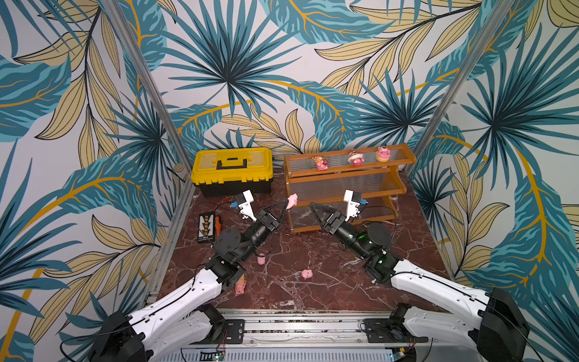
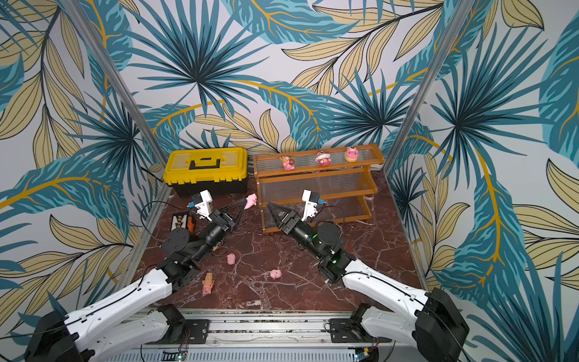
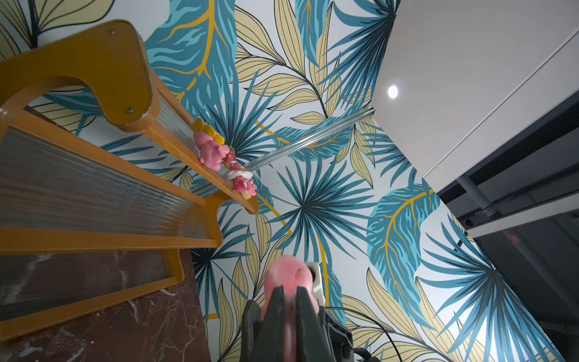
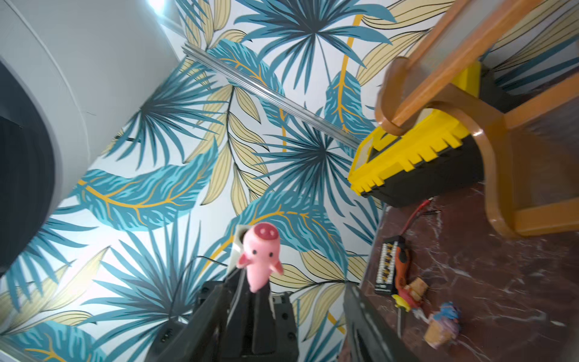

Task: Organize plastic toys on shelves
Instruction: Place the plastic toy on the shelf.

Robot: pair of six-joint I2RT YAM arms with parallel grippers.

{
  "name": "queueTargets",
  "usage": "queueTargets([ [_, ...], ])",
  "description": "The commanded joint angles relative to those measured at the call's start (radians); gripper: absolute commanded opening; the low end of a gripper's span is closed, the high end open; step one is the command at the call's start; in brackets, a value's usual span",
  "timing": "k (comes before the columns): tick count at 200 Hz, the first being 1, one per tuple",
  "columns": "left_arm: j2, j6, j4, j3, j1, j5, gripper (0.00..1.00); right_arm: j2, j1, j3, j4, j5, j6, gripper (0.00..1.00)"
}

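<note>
Now my left claw (image 1: 286, 203) is clenched on a pink piglet (image 1: 292, 200), holding it off the counter (image 1: 313, 291) just beside the left end of the shelves (image 1: 340, 170), which stand in the counter's far right corner. My right claw (image 1: 311, 205) hangs near the piglet, released and gripping nothing. Three pink figurines (image 1: 356, 158) stand along the top tier. Toward the counter's near edge lie a loose piglet (image 1: 261, 259), a second loose piglet (image 1: 307, 274) and a cone figure (image 1: 240, 285), all apart from each other.
</note>
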Motion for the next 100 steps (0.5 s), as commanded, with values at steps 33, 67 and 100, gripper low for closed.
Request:
queueTargets([
  [33,0.022,-0.035,0.096,0.100,-0.048,-0.130,0.00,0.060,0.076,0.126,0.101,0.017,0.030,0.56],
  [67,0.044,-0.045,0.128,0.115,-0.067,-0.158,0.00,0.084,0.109,0.162,0.058,0.059,0.004,0.50],
  [100,0.055,-0.039,0.123,0.128,-0.090,-0.190,0.00,0.123,0.130,0.212,0.044,0.069,-0.027,0.46],
])
